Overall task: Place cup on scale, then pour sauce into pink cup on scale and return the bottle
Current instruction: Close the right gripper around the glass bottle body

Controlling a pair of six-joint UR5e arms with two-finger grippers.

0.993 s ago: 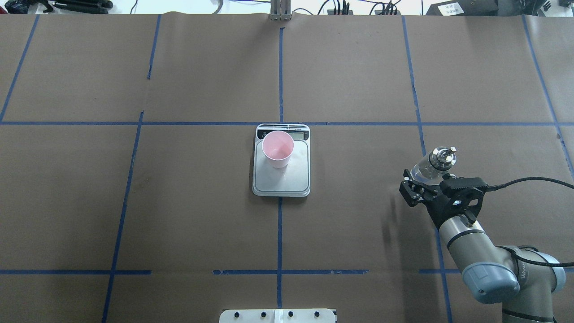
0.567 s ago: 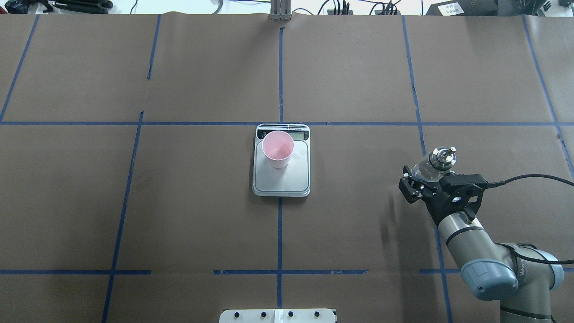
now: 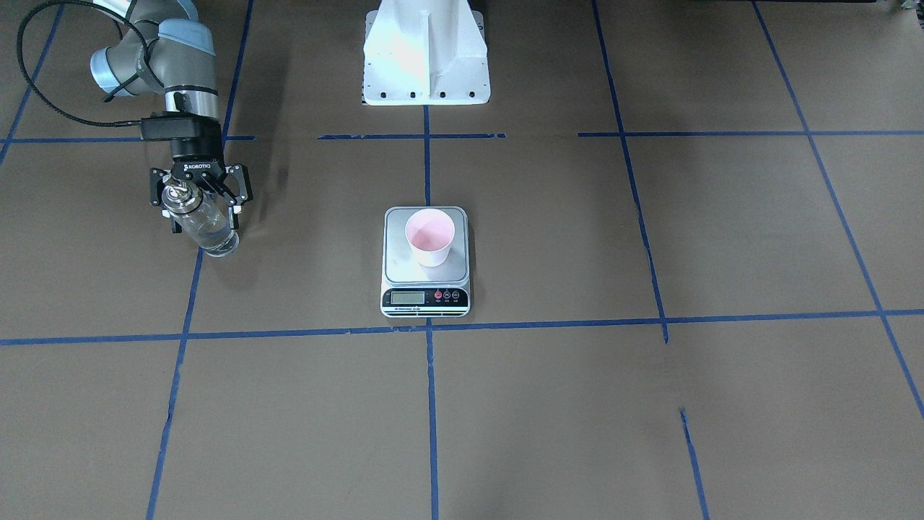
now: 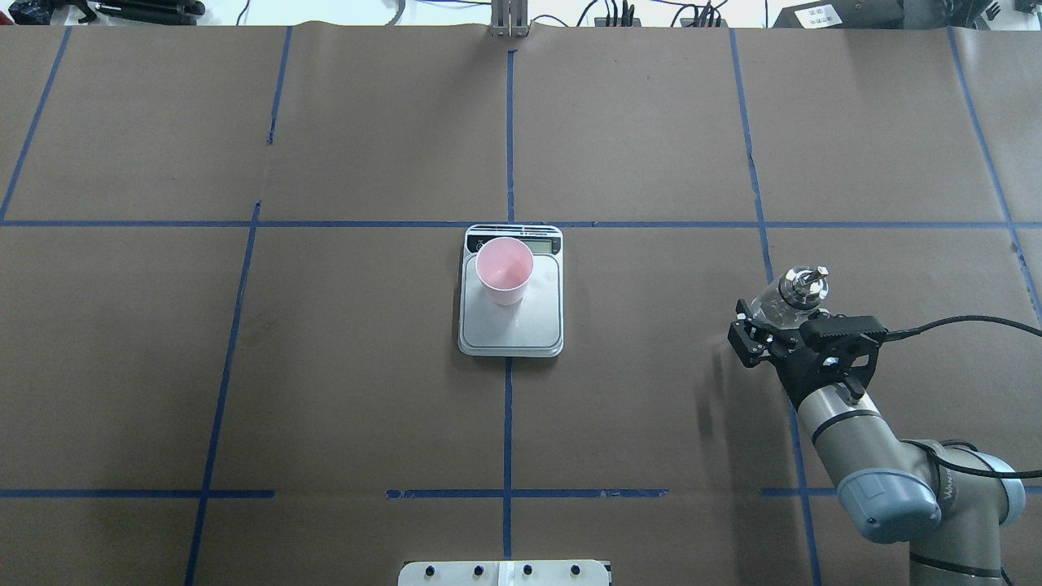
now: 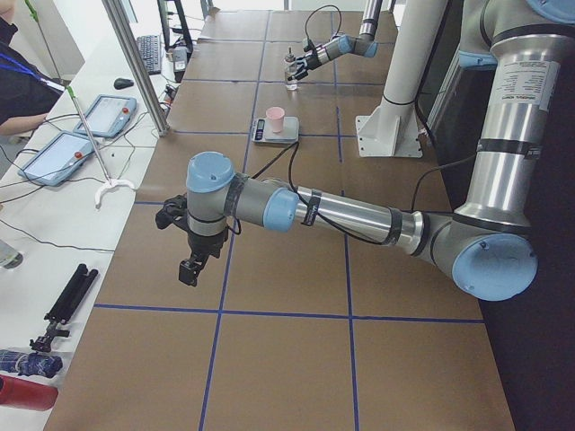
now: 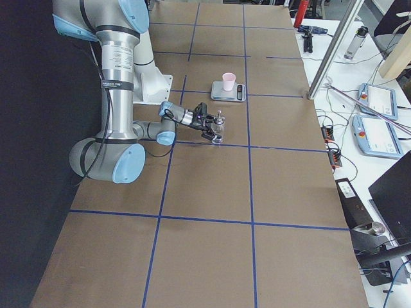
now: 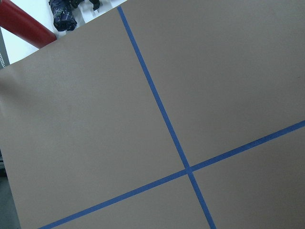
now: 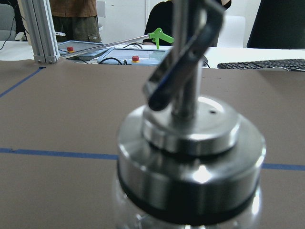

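While cup (image 3: 430,238) stands on scale (image 3: 395,249), bottle (image 3: 196,214) holds clear sauce (image 3: 215,237)

Cannot read the digits on the scale (image 3: 395,245) at this size. Cannot tell from any view whether the cup (image 3: 430,235) holds liquid. In the overhead view, cannot see the lower body of the bottle (image 4: 802,286) behind the right gripper (image 4: 780,324). Up close in the right wrist view, blurs the cap and crops the glass at the bottom edge. Cannot judge the jaws of the left gripper (image 5: 189,269), small and seen only from the side.
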